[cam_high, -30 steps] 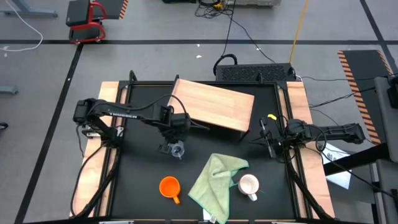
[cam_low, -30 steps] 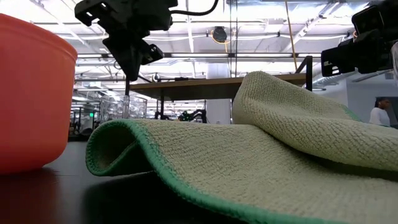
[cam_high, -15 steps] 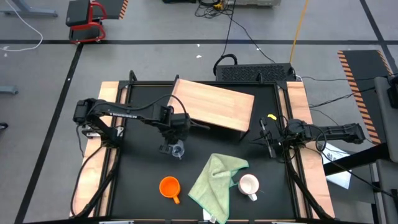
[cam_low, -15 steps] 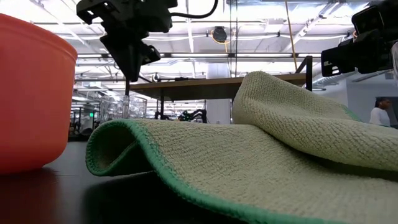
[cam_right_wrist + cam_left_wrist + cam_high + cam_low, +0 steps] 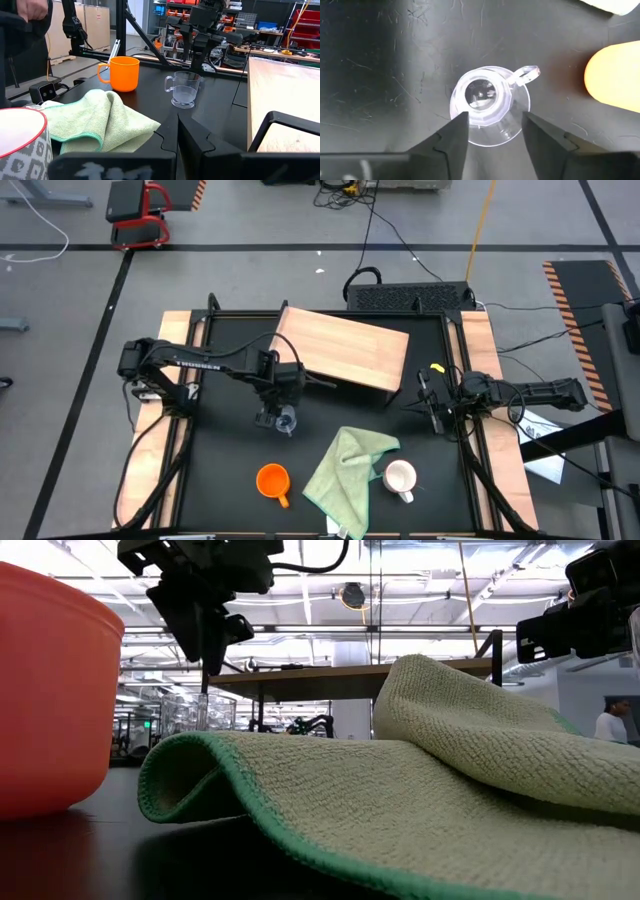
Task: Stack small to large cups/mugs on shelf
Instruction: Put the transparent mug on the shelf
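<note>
Grey floor with black tape lines; a red-framed stool stands beyond.

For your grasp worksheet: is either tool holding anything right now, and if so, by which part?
Nothing is held. The left tool hangs open above the glass cup, fingers either side of it, apart from it. The right tool waits empty at the table's right edge.

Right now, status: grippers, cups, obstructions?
Left gripper above glass cup, jaws open, astride it. Right gripper parked at right edge. Orange mug, white mug on table, shelf bare. Green cloth between mugs.
</note>
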